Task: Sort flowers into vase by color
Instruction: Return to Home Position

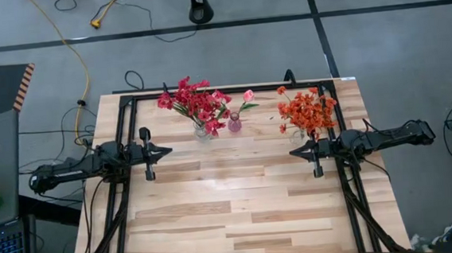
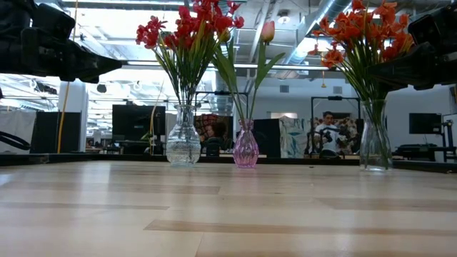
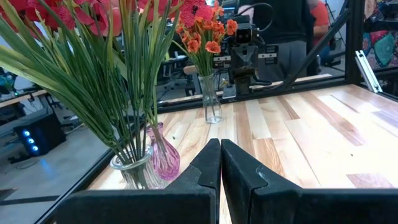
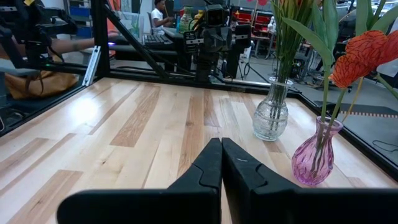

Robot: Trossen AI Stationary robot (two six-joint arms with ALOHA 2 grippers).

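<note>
With left gripper (image 1: 162,152) centre-left and right gripper (image 1: 297,151) centre-right both pinched together, empty, retract them wide of the flowers (image 1: 195,103).

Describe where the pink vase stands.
In the high view the pink vase stands near the far edge of the table, just right of the red flowers' vase, with the orange flowers' vase farther right.

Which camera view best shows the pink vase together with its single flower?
The low view: the pink vase and its flower stand whole, side-on. The high view shows them small from above. The left wrist view hides part of the vase behind green stems. The right wrist view shows the vase but crops the flower.
</note>
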